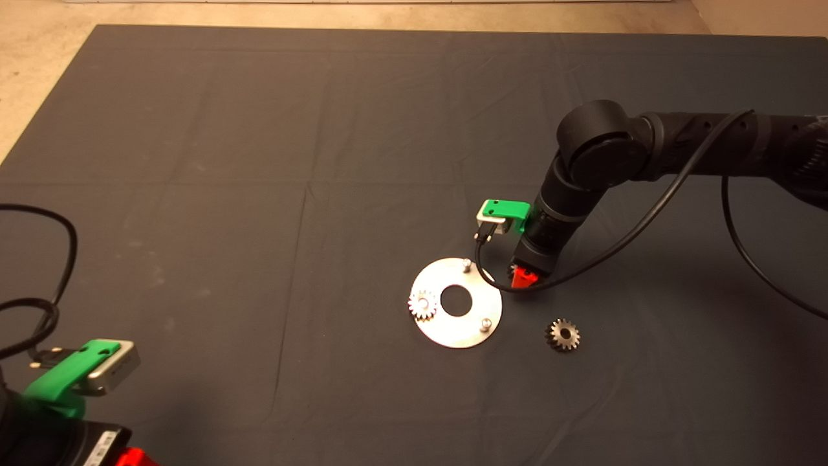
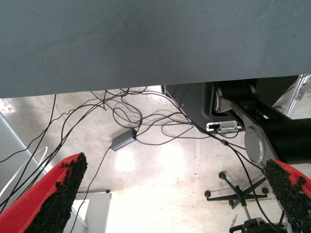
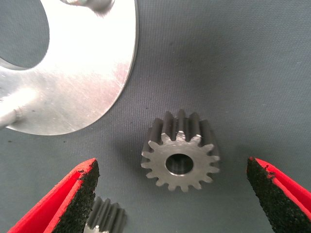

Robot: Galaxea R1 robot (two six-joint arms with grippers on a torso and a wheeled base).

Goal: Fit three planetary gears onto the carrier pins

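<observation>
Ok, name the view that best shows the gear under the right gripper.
Right wrist view: the gear lies on the mat between the fingers of the open right gripper, teeth and bore clear. In the head view that gripper covers it. The left wrist view shows floor and cables, no gear.

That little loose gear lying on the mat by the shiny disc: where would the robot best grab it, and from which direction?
Probably from straight above. The loose gear lies flat on the mat, bore up, so only its toothed rim offers two opposite faces. The right gripper is open with one pad on each side of it; lowering and closing across the teeth should hold it level for a pin on the disc.
</observation>
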